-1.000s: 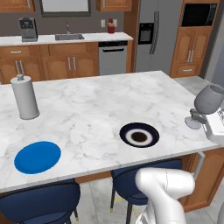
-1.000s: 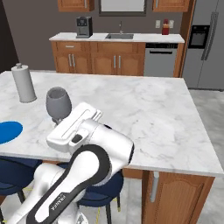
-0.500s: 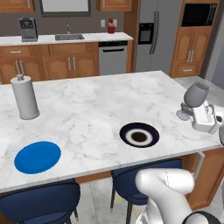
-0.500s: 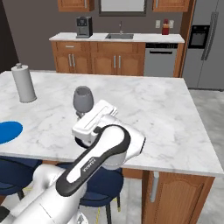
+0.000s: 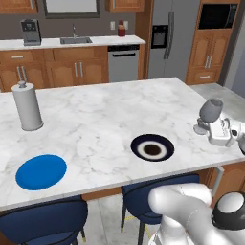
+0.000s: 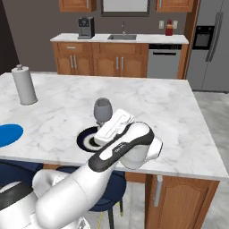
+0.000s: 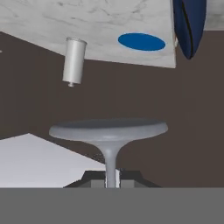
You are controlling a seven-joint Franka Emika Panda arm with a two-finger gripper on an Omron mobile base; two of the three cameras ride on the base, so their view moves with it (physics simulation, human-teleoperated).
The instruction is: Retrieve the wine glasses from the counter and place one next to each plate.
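My gripper (image 5: 213, 130) is shut on the stem of a grey wine glass (image 5: 211, 110), which it holds upright over the right end of the white marble counter (image 5: 110, 115). The glass hangs to the right of the navy plate with the white ring (image 5: 152, 147). From the right base, the glass (image 6: 103, 109) rises above my gripper (image 6: 107, 127), beside the navy plate (image 6: 85, 138). The plain blue plate (image 5: 41, 171) lies at the counter's front left. In the rolled-over hand view, the glass's disc foot (image 7: 108, 130) spreads above my gripper (image 7: 112, 177), with the blue plate (image 7: 141, 42) beyond.
A tall grey cylinder with a knob top (image 5: 27, 106) stands at the counter's left. Navy stools (image 5: 45, 222) are tucked under the front edge. Wooden cabinets, a sink and a coffee machine (image 5: 30, 32) line the back wall, next to a fridge (image 5: 167, 38).
The arm has carried the wine glass forward, from beside the base out over the counter towards the navy plate. The gripper stayed shut on the stem.
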